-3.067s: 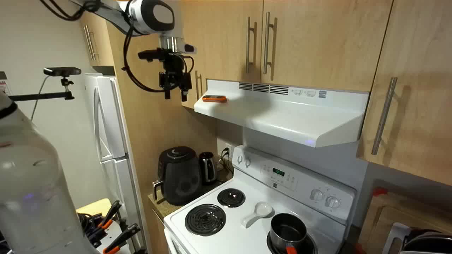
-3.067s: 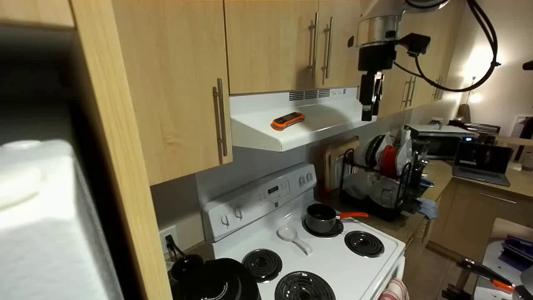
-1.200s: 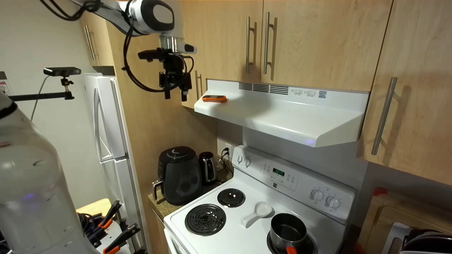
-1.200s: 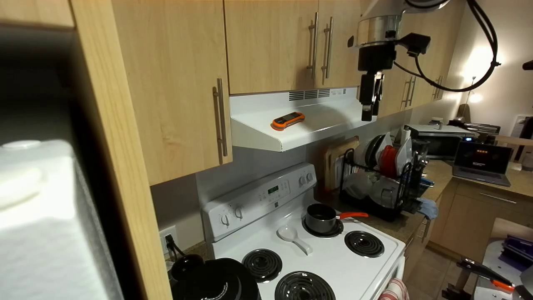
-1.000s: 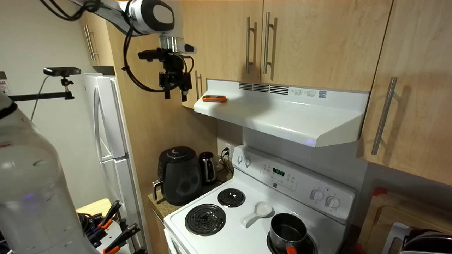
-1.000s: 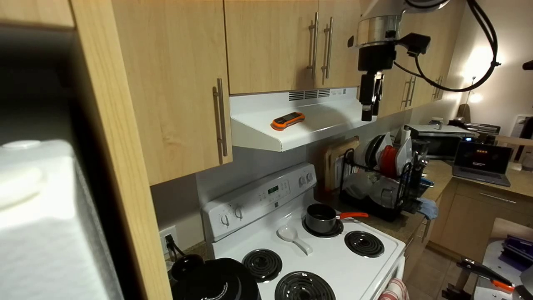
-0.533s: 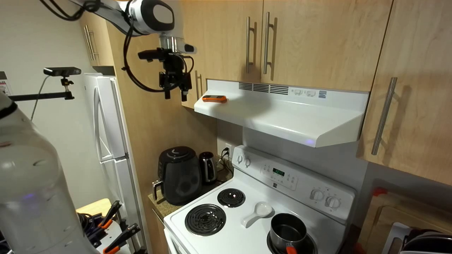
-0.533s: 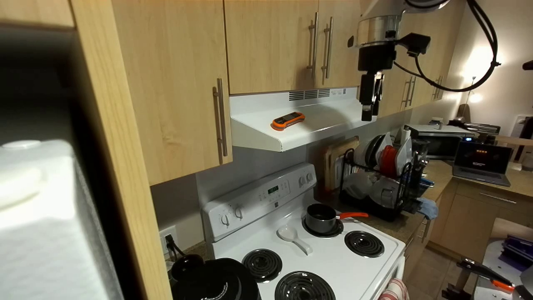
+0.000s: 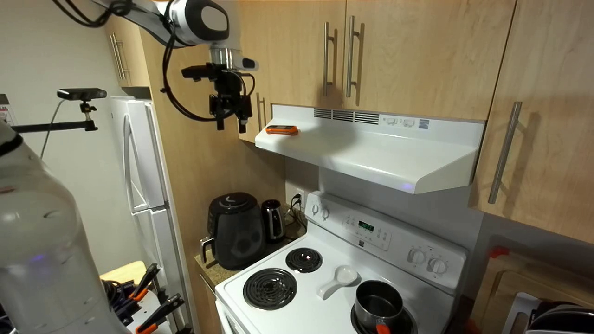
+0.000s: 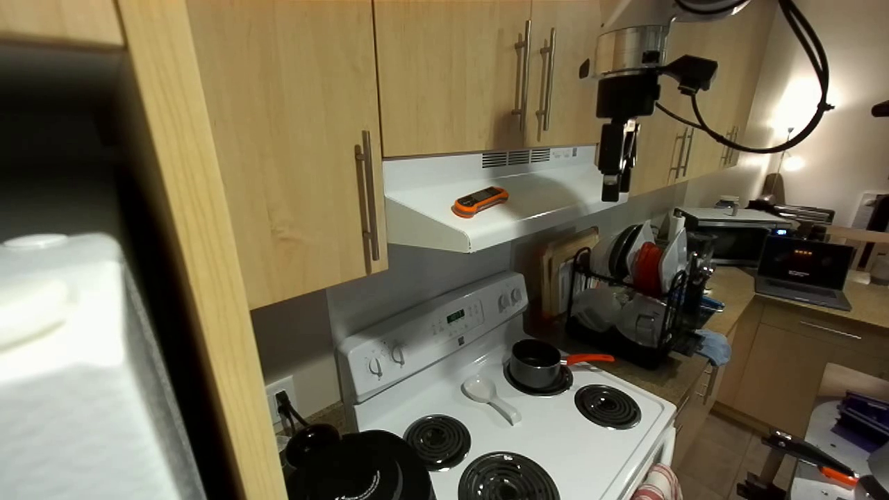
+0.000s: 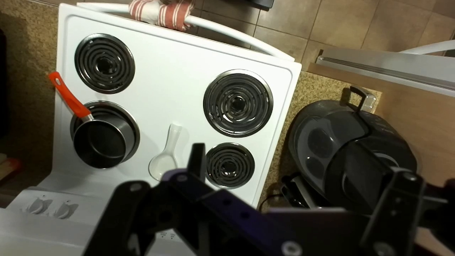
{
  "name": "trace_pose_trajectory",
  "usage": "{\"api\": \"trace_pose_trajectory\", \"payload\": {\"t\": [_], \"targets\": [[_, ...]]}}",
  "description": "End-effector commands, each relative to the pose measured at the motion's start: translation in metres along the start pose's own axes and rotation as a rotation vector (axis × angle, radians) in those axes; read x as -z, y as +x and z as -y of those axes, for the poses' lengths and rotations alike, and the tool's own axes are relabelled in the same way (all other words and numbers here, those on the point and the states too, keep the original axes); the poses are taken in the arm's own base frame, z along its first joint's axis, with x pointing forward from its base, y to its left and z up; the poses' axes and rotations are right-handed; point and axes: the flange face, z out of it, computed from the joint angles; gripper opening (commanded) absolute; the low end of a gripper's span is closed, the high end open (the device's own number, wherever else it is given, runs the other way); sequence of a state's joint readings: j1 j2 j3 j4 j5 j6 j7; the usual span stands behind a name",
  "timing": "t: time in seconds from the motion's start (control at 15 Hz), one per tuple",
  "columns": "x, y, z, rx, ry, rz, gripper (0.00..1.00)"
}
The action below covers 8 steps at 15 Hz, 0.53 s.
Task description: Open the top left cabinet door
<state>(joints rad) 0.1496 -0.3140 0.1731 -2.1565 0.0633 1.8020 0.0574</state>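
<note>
The top left cabinet door (image 10: 295,153) is a tall, plain panel of light wood to the left of the range hood. It lies flush with its cabinet. A vertical steel bar handle (image 10: 371,198) runs down its lower right side. In an exterior view most of the door is behind my arm, with its handle (image 9: 258,113) just past the fingers. My gripper (image 9: 231,125) points down in front of the cabinets, apart from the handle. In the wrist view the gripper (image 11: 282,154) has its fingers wide apart with nothing held, above the stove and air fryer.
The white range hood (image 9: 371,144) juts out below the paired doors, with an orange-edged device (image 10: 480,201) on top. Under it stands the stove (image 10: 444,451) with a pot (image 11: 103,142) and spoon rest (image 11: 164,161). A black air fryer (image 9: 235,232) and refrigerator (image 9: 139,153) stand nearby.
Arm, gripper and cabinet door stand as they did before. Only the picture on the laptop screen differs from the oldest frame.
</note>
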Motion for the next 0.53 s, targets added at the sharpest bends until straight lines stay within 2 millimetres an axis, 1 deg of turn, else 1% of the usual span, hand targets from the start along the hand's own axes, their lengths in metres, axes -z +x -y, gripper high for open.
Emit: {"api": "trace_pose_trajectory", "payload": {"t": [0.0, 0.27, 0.47], "targets": [[-0.004, 0.013, 0.012, 0.052, 0.007, -0.024, 1.00], [-0.018, 0.038, 0.038, 0.116, 0.016, -0.071, 1.00], [-0.033, 0.068, 0.052, 0.169, 0.025, -0.099, 1.00]]}}
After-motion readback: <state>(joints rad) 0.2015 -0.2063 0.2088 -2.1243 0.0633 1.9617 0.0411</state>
